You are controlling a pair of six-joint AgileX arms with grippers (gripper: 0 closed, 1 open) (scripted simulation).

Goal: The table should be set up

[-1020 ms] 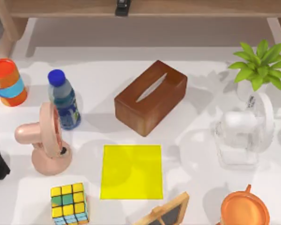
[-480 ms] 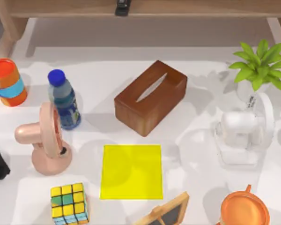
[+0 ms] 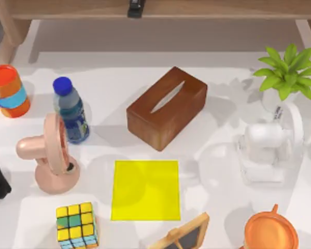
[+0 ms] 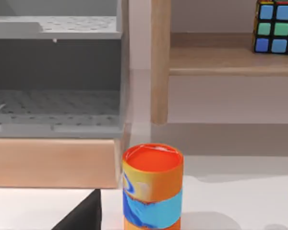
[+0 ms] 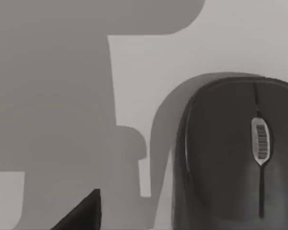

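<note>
Top view, table (image 3: 109,78), tissue box (image 3: 167,108), bottle (image 3: 71,111)

I take the brown tissue box (image 3: 167,108) as my landmark: the yellow mat (image 3: 145,190) lies just below it, the blue-capped bottle (image 3: 71,110) and pink fan (image 3: 50,154) to its left, the potted plant (image 3: 286,71) to its right.

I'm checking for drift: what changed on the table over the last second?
The white fan on the right seems to have stayed in place. The tissue box, yellow mat, bottle and pink fan stayed put.
</note>
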